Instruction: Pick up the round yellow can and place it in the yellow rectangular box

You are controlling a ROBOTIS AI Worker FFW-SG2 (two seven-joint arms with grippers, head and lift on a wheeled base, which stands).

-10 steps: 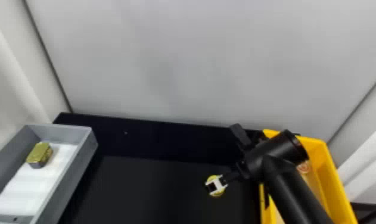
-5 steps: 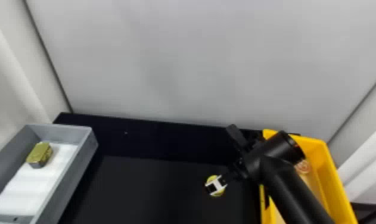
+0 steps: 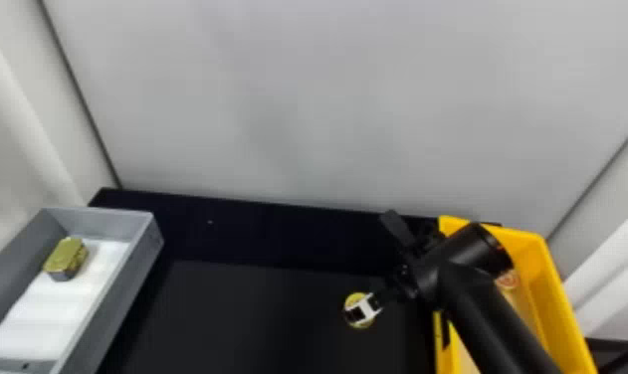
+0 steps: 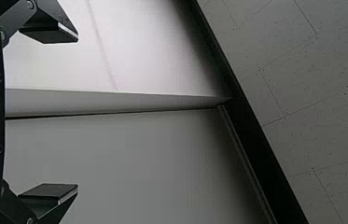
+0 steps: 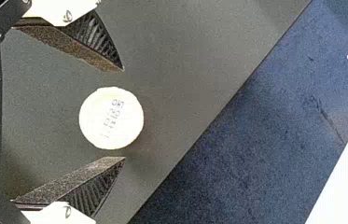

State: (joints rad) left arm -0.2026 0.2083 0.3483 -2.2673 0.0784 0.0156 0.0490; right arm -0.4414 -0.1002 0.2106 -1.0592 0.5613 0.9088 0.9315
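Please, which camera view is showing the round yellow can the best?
The right wrist view: the whole round top of the can is visible there, between the fingers of the open right gripper. In the head view, that gripper covers the middle of it, leaving yellow parts of its edge visible.

And we're in soft, even light here in the head view, the pale wall (image 3: pixel 337 99) washed bright at twelve o'clock with faint grey smudges! Round at eight o'clock the white lining (image 3: pixel 53 308) gleams, while the surface (image 3: pixel 258 318) at six drinks up nearly everything; out at four, shading darkens the inner side of the yellow rectangular box (image 3: pixel 561 298). Over to the left wrist view: a glowing panel (image 4: pixel 139 42), dim tiles (image 4: pixel 321 116). Right wrist view, grainy, and what glare, the round yellow can (image 5: pixel 111 118) bleached almost white!
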